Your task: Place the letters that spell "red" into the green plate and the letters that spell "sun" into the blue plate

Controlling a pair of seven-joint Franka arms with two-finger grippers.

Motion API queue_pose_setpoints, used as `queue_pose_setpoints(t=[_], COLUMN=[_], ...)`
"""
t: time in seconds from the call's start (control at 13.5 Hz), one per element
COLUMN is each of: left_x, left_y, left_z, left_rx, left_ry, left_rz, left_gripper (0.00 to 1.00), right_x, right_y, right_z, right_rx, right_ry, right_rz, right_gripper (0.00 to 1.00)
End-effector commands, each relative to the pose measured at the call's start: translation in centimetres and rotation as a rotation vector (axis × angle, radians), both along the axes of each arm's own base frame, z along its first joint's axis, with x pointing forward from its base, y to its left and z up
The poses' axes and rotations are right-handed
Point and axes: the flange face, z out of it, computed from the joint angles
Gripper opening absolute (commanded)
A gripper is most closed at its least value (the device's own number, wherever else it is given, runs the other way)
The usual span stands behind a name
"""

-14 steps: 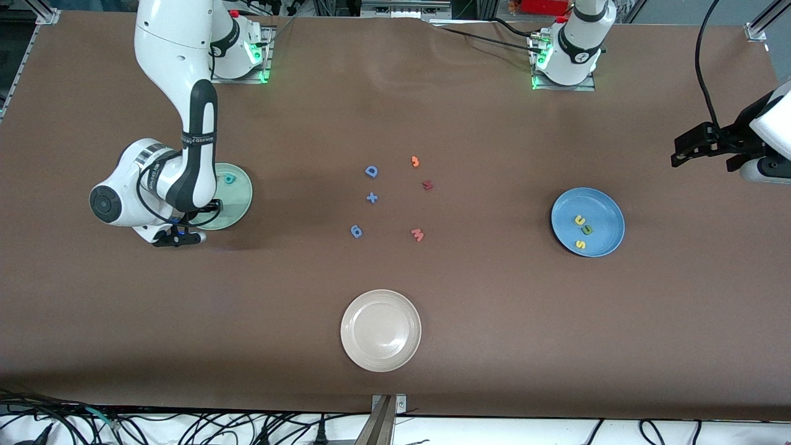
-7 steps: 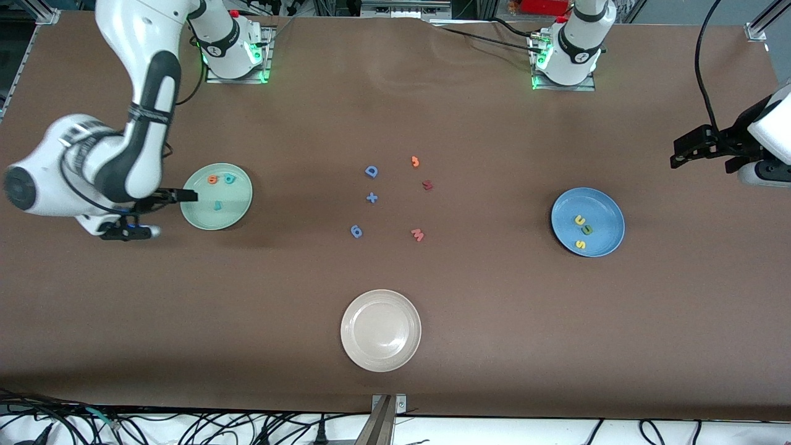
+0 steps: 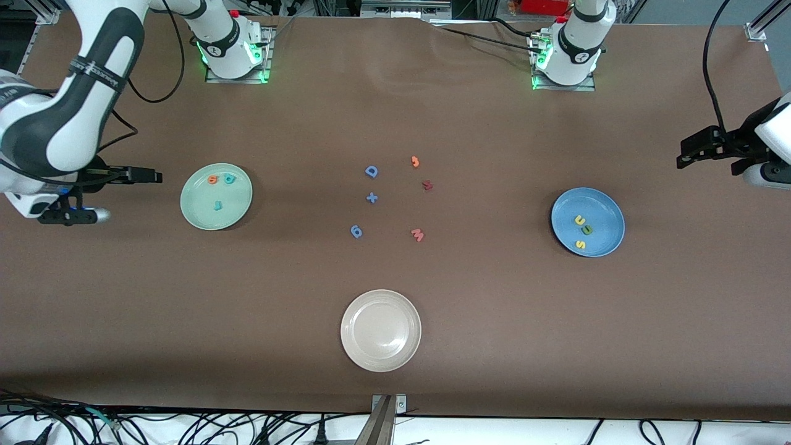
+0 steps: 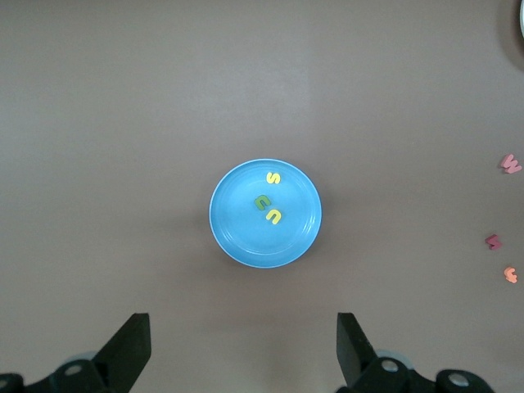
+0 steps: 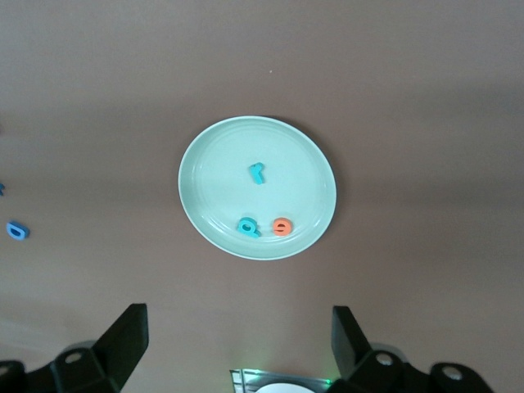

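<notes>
The green plate (image 3: 196, 213) (image 5: 205, 143) lies toward the right arm's end of the table. On it are a teal "r" (image 3: 217, 205) (image 5: 258, 173), an orange "e" (image 3: 212, 180) (image 5: 282, 226) and a teal "d" (image 3: 229, 179) (image 5: 248, 227). The blue plate (image 3: 609, 213) (image 4: 237, 237) holds a yellow "u" (image 3: 579, 219) (image 4: 273, 216), an olive "n" (image 3: 587, 229) (image 4: 262, 201) and a yellow "s" (image 3: 579, 243) (image 4: 273, 177). My right gripper (image 3: 148, 177) (image 5: 237, 336) hangs open and empty, raised over the table beside the green plate. My left gripper (image 3: 689, 154) (image 4: 243, 344) waits open and empty, high over the left arm's end of the table.
A cream plate (image 3: 380, 355) sits near the front edge. Loose pieces lie mid-table: a blue "D" (image 3: 371, 171), a blue plus (image 3: 371, 198), a blue "6" (image 3: 356, 231), an orange piece (image 3: 415, 162), a dark red piece (image 3: 427, 185) and a pink "w" (image 3: 418, 235).
My right gripper opened, rose off the green plate and swung out toward the right arm's end, uncovering the "r" and "e" on the plate. The left arm barely moved.
</notes>
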Motion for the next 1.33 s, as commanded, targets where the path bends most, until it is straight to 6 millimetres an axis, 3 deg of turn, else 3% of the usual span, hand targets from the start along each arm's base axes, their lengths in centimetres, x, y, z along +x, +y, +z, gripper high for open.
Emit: queue_pose_setpoints(t=[0.0, 0.22, 0.44, 0.89, 1.26], left_x=[-0.2, -0.1, -0.1, -0.3, -0.2], left_y=[0.1, -0.1, 0.1, -0.4, -0.4], left_z=[0.1, 0.3, 0.3, 0.4, 0.4], left_rx=[-0.013, -0.011, -0.011, -0.013, -0.013], left_ry=[0.010, -0.002, 0.000, 0.000, -0.002], left_rz=[-0.020, -0.023, -0.022, -0.029, -0.029], left_gripper=[1.00, 1.00, 1.00, 1.00, 1.00], right_x=[0.7, 2.5, 3.6, 3.3, 2.1], right_y=[0.9, 1.6, 1.9, 0.7, -0.6], right_z=[2.8, 4.8, 5.1, 5.7, 8.3], right_rx=[-0.026, -0.005, 0.005, 0.001, -0.041], right_ry=[0.039, 0.104, 0.146, 0.186, 0.060], right_rz=[-0.041, -0.084, -0.110, -0.071, 0.000], right_gripper=[0.99, 0.99, 0.99, 0.99, 0.99])
